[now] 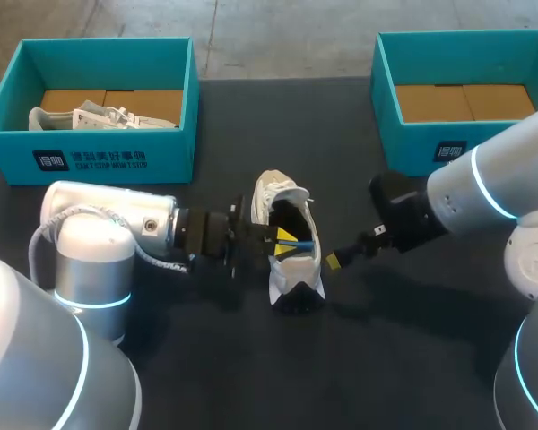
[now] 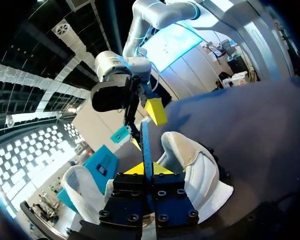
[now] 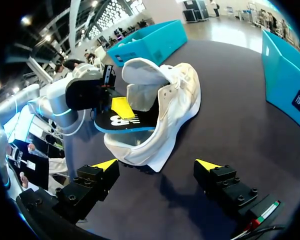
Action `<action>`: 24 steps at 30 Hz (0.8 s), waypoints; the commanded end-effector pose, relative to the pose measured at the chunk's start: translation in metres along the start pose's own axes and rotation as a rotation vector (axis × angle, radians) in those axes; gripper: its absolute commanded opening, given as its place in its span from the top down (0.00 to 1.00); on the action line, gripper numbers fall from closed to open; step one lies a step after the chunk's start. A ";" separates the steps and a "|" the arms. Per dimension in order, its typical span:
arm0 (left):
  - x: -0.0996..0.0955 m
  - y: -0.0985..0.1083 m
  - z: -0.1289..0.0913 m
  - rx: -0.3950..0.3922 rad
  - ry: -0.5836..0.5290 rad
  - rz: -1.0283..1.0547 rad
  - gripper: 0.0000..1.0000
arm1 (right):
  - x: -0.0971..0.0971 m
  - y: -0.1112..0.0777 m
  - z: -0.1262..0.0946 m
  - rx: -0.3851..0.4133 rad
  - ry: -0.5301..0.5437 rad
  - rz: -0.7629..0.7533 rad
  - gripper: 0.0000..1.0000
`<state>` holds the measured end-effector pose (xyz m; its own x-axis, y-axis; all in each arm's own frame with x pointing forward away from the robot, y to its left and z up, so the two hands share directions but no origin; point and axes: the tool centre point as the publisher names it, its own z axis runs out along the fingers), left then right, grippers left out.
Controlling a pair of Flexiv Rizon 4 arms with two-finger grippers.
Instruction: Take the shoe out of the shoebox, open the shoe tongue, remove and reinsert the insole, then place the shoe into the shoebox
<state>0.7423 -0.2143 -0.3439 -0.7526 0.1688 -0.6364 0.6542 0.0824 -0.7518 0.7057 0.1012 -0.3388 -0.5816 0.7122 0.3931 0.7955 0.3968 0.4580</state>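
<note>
A white shoe [image 1: 287,269] lies on the dark table between my two grippers, its opening spread wide. My left gripper [image 1: 285,239] reaches into that opening from the left and is shut on the insole [image 1: 305,244], which is dark on top and blue underneath. In the left wrist view the insole [image 2: 146,142] stands edge-on between the closed fingers of the left gripper [image 2: 146,170]. In the right wrist view the insole [image 3: 125,123] sticks partly out of the shoe [image 3: 165,112]. My right gripper [image 3: 157,165] is open just short of the shoe's side; in the head view this right gripper [image 1: 334,261] sits right of the shoe.
A teal shoebox [image 1: 9,125] at the back left holds another white shoe [image 1: 99,115]. A second teal shoebox [image 1: 421,143] stands at the back right, showing only its cardboard floor. My right arm passes just in front of that box.
</note>
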 end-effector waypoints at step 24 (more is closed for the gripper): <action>-0.016 -0.009 -0.004 -0.023 -0.001 0.069 0.51 | -0.002 -0.005 0.001 -0.008 -0.006 0.011 0.00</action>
<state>0.7535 -0.2193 -0.3312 -0.7081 0.1796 -0.6828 0.7031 0.0913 -0.7052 0.7051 0.0985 -0.3426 -0.5727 0.7176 0.3962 0.8005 0.3855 0.4589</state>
